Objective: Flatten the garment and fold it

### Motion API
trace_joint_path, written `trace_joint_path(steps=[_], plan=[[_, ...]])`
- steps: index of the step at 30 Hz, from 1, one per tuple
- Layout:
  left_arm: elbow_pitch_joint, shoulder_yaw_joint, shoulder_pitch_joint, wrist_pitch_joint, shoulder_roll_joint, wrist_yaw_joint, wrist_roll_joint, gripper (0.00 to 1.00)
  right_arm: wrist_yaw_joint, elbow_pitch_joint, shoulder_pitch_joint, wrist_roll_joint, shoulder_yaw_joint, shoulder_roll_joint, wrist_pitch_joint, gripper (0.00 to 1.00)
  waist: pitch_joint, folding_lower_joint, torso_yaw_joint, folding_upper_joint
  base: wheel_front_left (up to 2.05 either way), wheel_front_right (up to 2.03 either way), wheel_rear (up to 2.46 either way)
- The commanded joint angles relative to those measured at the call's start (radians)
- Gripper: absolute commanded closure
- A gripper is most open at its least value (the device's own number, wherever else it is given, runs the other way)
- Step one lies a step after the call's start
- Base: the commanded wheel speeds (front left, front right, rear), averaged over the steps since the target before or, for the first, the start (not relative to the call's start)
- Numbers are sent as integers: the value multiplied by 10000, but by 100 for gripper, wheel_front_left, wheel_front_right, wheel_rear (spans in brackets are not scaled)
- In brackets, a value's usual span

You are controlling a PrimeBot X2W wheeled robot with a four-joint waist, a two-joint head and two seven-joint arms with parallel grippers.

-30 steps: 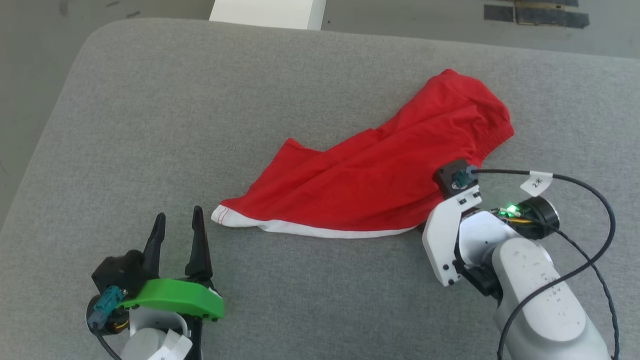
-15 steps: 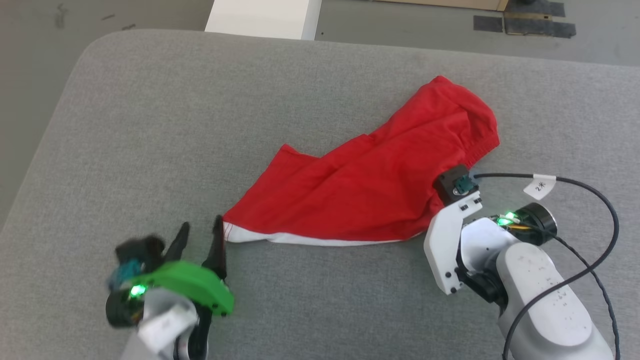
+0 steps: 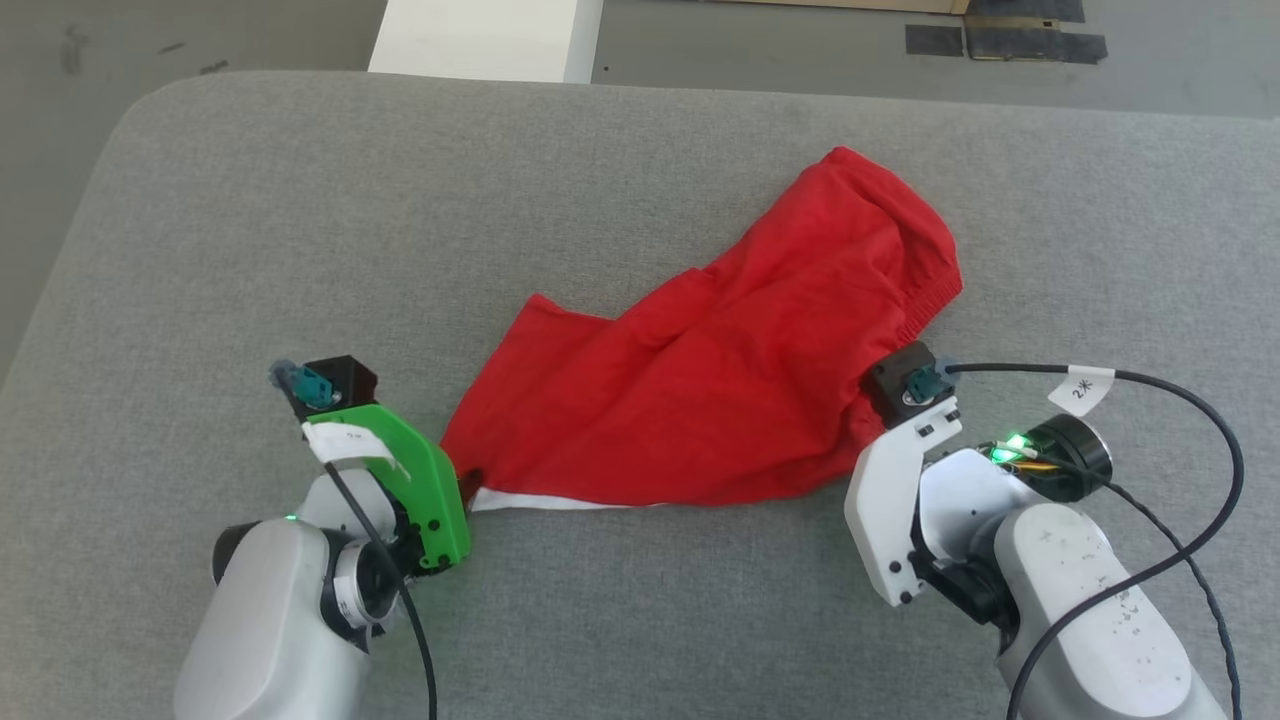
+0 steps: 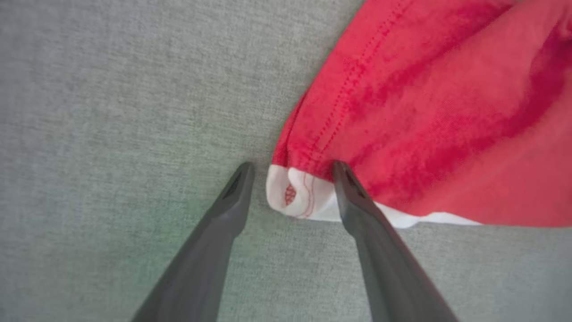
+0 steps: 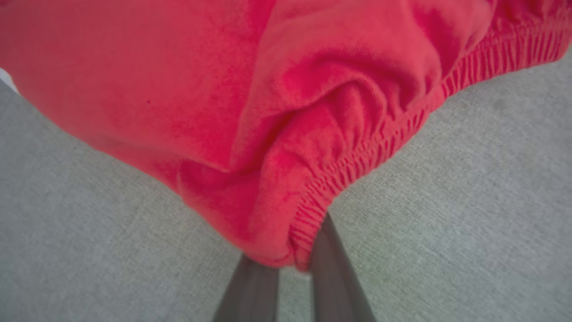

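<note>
Well, your red shorts (image 3: 740,370) lie crumpled on the grey cushion (image 3: 300,250), soft and floppy (they likely weigh almost nothing). Your right claw (image 5: 290,250) pinches the stretchy waistband (image 5: 371,152). Your left claw (image 4: 292,167) sits wide open around the white-edged corner (image 4: 299,197). Grab there.

Dark grey fingers (image 4: 214,250) tip the left pincer (image 4: 292,165), behind it a green bracket (image 3: 425,485) with dark screws; the right arm (image 3: 1080,610) wears a white bracket (image 3: 882,500), a green light (image 3: 1013,443) and a tagged black cable (image 3: 1000,368).

Crumpled red garment (image 3: 720,390) across a grey padded surface (image 3: 300,230).
</note>
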Motion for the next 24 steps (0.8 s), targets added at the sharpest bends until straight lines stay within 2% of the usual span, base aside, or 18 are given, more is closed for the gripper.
trace_joint_path(steps=[1,5,15,19,24], plan=[[116,-228,313,383,-202,-31,-278,100,-15,-62,33,66,-1,15,-21,100,30,0,-43,-1,0,0,0],[-228,-281,508,696,-267,-92,-522,100,-15,-112,38,35,-61,-3,-96,100,13,0,-47,-1,0,0,0],[-1032,162,372,-378,-443,-365,-963,100,-15,-259,89,254,-517,58,-370,100,-459,0,29,-1,0,0,0],[-1474,401,-49,-728,-588,-582,-1367,100,-15,-609,-46,660,-864,-92,-312,100,-907,0,9,-1,0,0,0],[-1946,787,-869,-1037,-846,-743,-2139,100,-15,-1272,-419,1884,-1377,-201,58,100,-1620,0,-195,-1,0,0,0]])
